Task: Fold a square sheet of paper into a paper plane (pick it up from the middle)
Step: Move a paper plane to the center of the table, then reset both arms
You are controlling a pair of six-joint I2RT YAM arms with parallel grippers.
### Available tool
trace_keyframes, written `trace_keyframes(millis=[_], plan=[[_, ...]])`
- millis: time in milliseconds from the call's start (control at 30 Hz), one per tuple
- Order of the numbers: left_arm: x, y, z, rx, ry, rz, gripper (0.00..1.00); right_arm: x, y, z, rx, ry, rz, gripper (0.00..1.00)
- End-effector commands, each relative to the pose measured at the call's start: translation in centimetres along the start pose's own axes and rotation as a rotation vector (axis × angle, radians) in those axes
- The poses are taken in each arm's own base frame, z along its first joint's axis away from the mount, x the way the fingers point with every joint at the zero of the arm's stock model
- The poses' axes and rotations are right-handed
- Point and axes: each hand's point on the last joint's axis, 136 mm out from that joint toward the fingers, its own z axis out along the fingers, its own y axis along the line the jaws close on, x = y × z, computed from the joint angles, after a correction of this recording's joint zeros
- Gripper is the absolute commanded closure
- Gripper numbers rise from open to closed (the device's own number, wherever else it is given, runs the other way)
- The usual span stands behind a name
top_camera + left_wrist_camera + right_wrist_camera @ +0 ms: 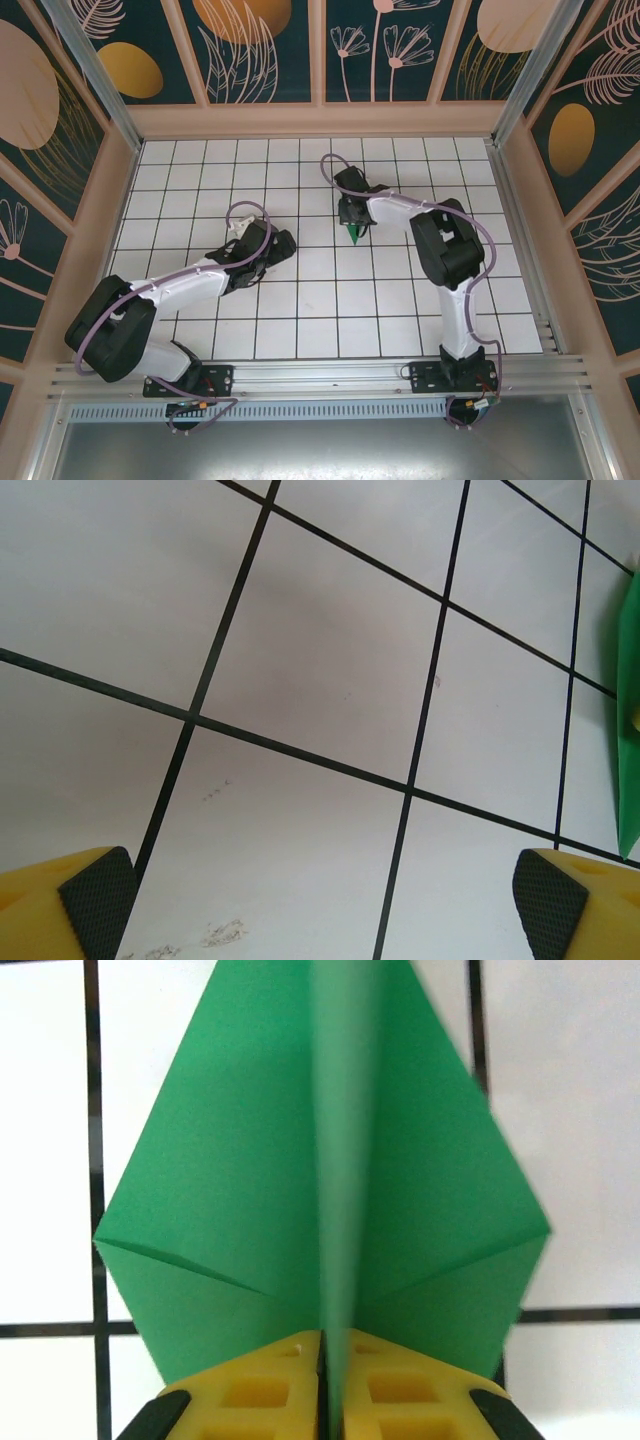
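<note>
Right wrist view: right end effector [333, 1360] pressed together on the centre fold of the paper plane [230, 1210], wings spread either side. Thin, light, crumples easily; judged best held low on that keel. Left end effector [320, 900] spread wide, empty, just left of the plane, over the surface [320, 680].

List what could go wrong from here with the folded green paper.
1. The right end effector pinches the paper plane only by its thin centre fold; it may slip out or crumple.
2. The left end effector stands open close beside the plane; a careless move could knock a wing.
</note>
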Motion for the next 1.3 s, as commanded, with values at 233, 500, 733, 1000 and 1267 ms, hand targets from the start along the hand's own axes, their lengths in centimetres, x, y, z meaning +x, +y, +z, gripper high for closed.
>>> trace_keyframes(millis=[233,500,733,1000,1267], plan=[[0.5,0.8,0.6,-0.038,0.021,0.025,0.01,1.5,-0.1,1.8,0.024,0.058,-0.001,0.86],[-0.2,0.9,0.4,-0.051,0.001,0.032,0.01,2.0,-0.2,2.1,0.024,0.064,0.044,0.83],[-4.0,-0.6,-1.1,-0.072,-0.096,0.089,0.01,-5.0,1.3,-5.3,-0.056,-0.115,0.108,0.7],[-10.2,-2.0,-3.8,-0.098,-0.256,0.138,0.01,-8.5,1.6,-12.9,-0.154,-0.264,0.135,0.52],[-17.4,2.6,-9.4,-0.288,-0.577,0.16,0.01,-10.7,-11.5,-19.8,0.075,-0.575,0.291,0.21]])
